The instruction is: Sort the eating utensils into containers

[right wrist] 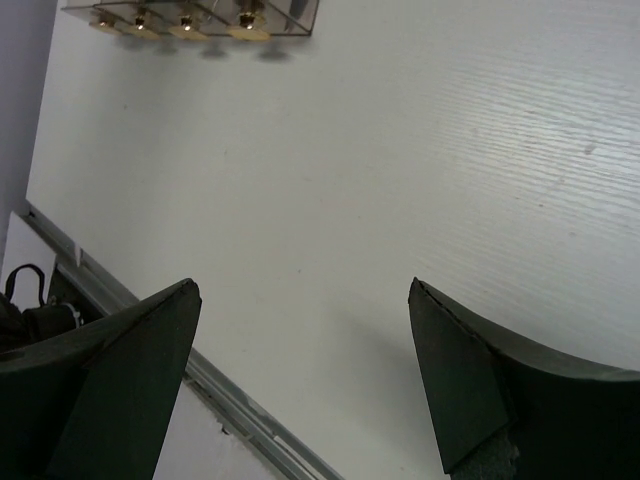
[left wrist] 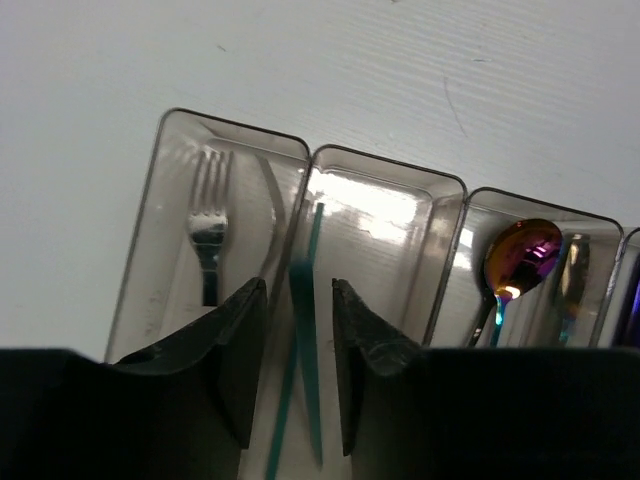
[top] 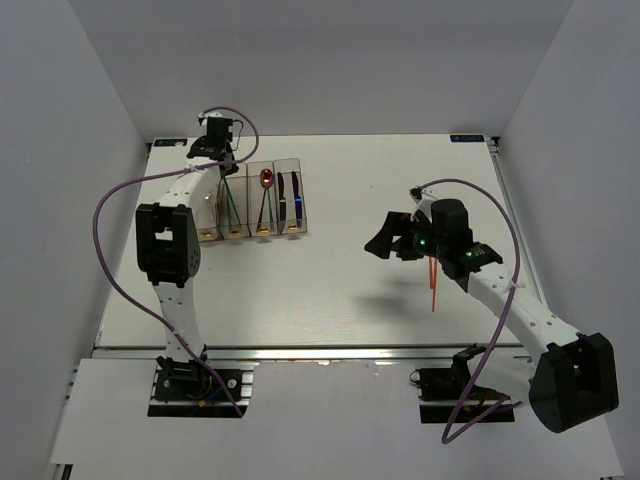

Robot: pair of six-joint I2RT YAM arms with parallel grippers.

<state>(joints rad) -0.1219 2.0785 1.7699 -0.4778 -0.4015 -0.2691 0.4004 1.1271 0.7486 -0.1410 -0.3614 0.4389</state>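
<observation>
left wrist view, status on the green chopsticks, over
Left end effector open over second bin. Green chopsticks inside it. Right end effector open, empty. Orange chopstick on table.

Your counter [top: 350, 290] is white with a faint fine grain. Your bins [left wrist: 385, 170] are smoky clear plastic with gold tabs [right wrist: 247, 20]. You see a silver fork [left wrist: 207, 235], teal-green chopsticks [left wrist: 312, 300], a spoon [left wrist: 522, 258] bowl shimmering pink, purple and gold, a blue knife [top: 295, 197], an orange chopstick [top: 433, 285] and purple cables [top: 97, 218].
</observation>
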